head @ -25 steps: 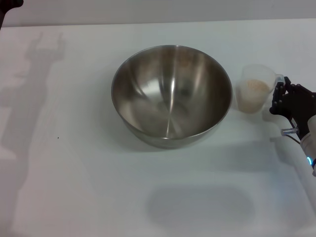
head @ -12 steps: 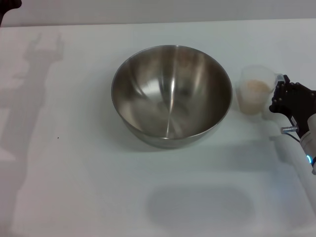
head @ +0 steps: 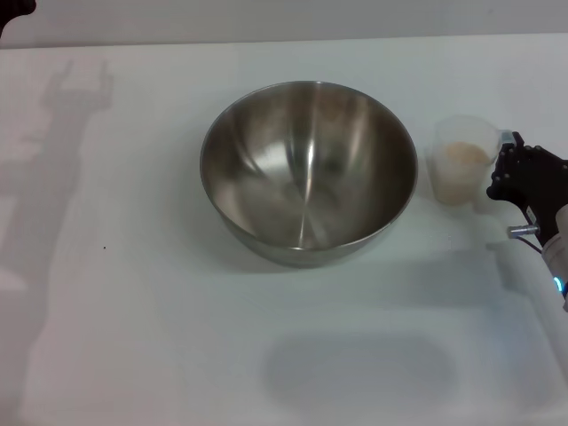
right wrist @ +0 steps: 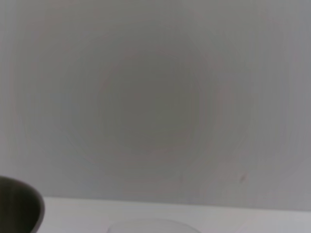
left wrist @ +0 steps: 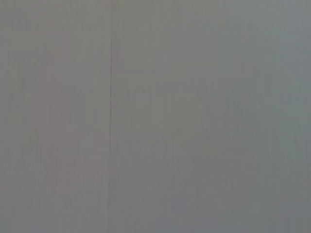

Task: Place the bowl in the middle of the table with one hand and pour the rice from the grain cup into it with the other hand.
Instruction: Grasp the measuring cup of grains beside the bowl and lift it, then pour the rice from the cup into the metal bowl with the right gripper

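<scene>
Far left, top corner of the head view: a dark sliver of the left arm (head: 16, 11), gripper unseen. Mid-table (head: 133, 337): one bowl (head: 309, 169), upright and with nothing inside; just beside it on the right, not touching, one upright cup (head: 463, 160) partly filled with rice (head: 463, 164). At the right edge: one right gripper (head: 504, 170), black fingers (head: 502, 177) closed on the cup's handle, holding it.
</scene>
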### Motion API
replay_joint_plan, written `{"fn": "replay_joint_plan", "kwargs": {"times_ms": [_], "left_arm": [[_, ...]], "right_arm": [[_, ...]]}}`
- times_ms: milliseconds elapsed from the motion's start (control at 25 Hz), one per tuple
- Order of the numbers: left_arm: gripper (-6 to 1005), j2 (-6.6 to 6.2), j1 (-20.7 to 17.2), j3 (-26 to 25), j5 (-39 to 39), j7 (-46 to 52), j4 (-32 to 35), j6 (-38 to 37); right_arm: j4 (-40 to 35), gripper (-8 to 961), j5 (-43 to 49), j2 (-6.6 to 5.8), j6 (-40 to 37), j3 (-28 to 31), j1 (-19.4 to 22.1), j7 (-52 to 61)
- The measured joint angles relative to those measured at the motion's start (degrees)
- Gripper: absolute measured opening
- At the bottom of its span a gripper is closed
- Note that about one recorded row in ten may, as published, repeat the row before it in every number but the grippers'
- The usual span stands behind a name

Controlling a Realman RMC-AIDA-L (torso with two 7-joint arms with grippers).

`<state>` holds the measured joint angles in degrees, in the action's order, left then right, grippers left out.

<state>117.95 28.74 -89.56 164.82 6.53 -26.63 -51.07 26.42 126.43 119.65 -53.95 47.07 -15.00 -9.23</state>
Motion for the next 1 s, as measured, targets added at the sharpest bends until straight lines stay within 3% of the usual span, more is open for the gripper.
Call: {"fn": "replay_joint_plan", "kwargs": {"times_ms": [400,600,1000], "left_arm": [[526,0.00,-0.01,0.00,0.15,0.05,0.23,-0.01],[526,0.00,0.00,0.00,-0.03,0.06,0.51,0.13],[524,0.00,-0.04,0.00,-0.06,0.06,0.60,0.33]], "right_arm": [[-0.51,17,-1.03,0.14,-8.05,-0.25,1.31,-1.23],[-0.77,18,-0.86,-0.24,-13.61,-0.27,1.25,-7.55],[-4.11,16,0.43,-0.78,-20.15,-0.23,-5.37,-10.62]]}}
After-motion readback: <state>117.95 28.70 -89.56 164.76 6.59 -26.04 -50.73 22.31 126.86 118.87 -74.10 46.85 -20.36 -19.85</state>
